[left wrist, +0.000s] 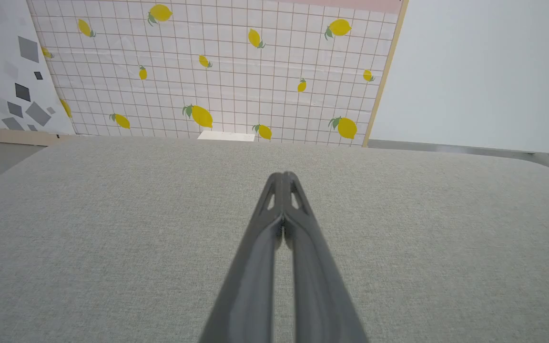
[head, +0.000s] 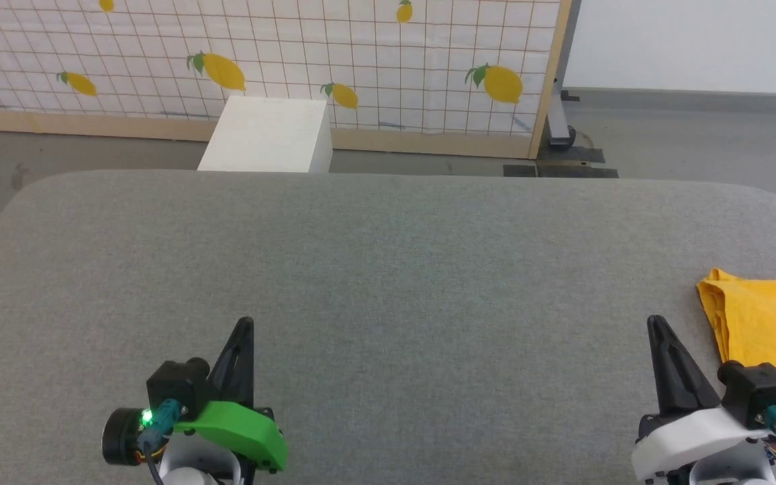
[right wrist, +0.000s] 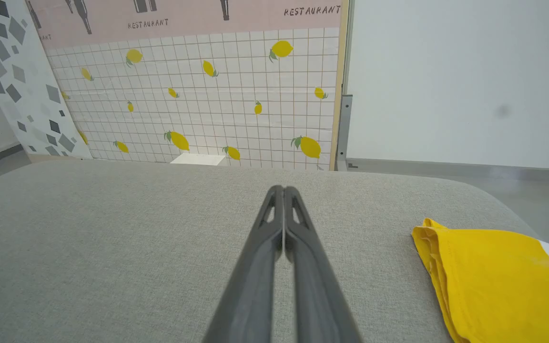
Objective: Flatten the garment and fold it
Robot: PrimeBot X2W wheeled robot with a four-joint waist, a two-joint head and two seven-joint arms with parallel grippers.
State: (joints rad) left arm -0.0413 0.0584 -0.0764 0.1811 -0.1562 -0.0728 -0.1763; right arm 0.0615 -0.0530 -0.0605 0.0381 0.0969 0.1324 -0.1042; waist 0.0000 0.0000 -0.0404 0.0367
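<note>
A wide grey cloth-covered bench (head: 388, 269) is seen from above, with a white grid wall (head: 361, 54) printed with lemons behind it. The garment (head: 762, 323), a bright yellow T-shirt, lies bunched in layers at the bench's far right edge, and part of it is cut off by the frame. A white patch can be made out on the cloth that shows. The left tool (head: 246, 323) is poised low over bare bench at the lower left, well apart from the garment, its two dark fingers pressed together and empty. The right tool (head: 653, 320) is poised just beside the garment's near corner, likewise closed and holding nothing. Several risks can be judged from this layout. Because the cloth sits so near the edge, it could be dragged or nudged off the bench by a careless pull. Because the layers are stacked, more than one could be pinched at once, so the shirt would be lifted as a clump rather than spread. A pinch cannot be made until the fingers are parted, and a closed tip would only push the cloth. A long reach across would be needed from the left tool.
</note>
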